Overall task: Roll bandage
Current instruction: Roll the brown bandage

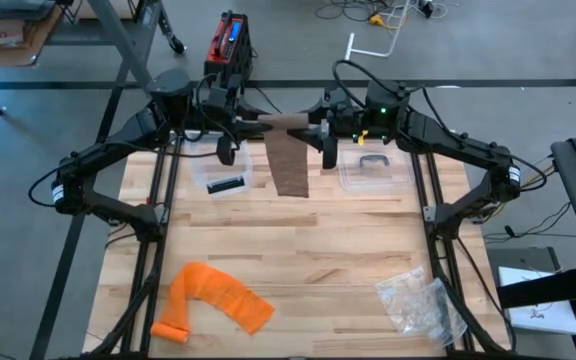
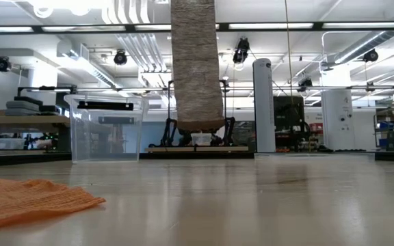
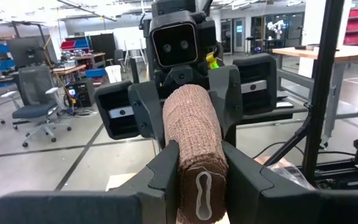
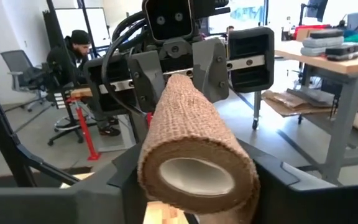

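A brown bandage roll (image 1: pixel 286 124) hangs level, high over the table's far middle, between my two grippers. Its loose tail (image 1: pixel 290 166) hangs straight down; in the low view the tail (image 2: pixel 197 68) ends clear of the tabletop. My left gripper (image 1: pixel 264 126) is shut on the roll's left end, my right gripper (image 1: pixel 314 129) on its right end, and the two face each other. In the left wrist view the roll (image 3: pixel 194 130) runs away to the right gripper's fingers (image 3: pixel 230 99). The right wrist view shows the roll's open round core (image 4: pixel 194 175). My left gripper (image 3: pixel 197 155) pinches the roll's left end (image 3: pixel 201 186) between its two fingers, level, coming from the table's left, fingers along the roll. The core there is squeezed into a narrow slot. The roll is lifted clear. My right gripper (image 4: pixel 194 165) has the roll's right end (image 4: pixel 166 143) between its two fingers, level, from the table's right, fingers along the roll. The core at this end stays round. The tail hangs slack below.
A clear plastic box and a clear lid sit on the table's far part, left and right of the tail. An orange bandage (image 1: pixel 213 300) lies near the front left, a clear plastic bag (image 1: pixel 418 300) near the front right.
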